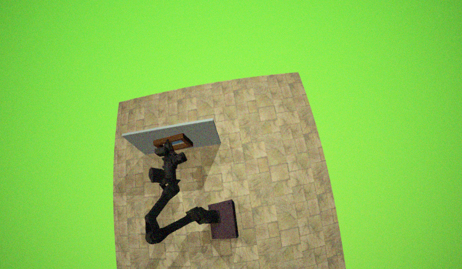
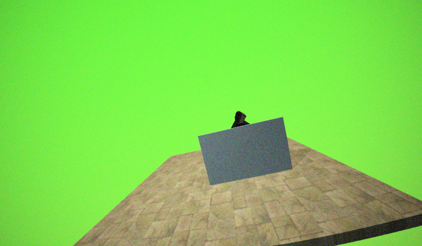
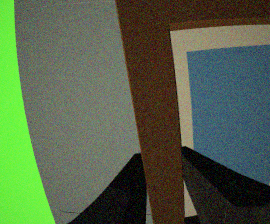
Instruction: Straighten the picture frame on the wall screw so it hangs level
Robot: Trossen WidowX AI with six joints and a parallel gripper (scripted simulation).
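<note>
The brown picture frame (image 1: 186, 140) (image 3: 153, 90) is at the front of the grey wall panel (image 1: 206, 133) (image 2: 247, 152) (image 3: 76, 90). It has a pale inner border and a blue picture. My gripper (image 3: 160, 156) is shut on the left side bar of the frame, with one black finger on each side of it in the wrist view. In the top view the arm covers the left part of the frame. The screw and the back of the frame are hidden. I cannot tell exactly how level the frame is.
The panel stands on a tan stone-tiled surface (image 1: 269, 167) (image 2: 221, 211). The arm's purple base block (image 1: 226, 220) is in front of the panel, to the right. The exterior view shows the panel's back, with a dark arm part (image 2: 239, 119) above its top edge.
</note>
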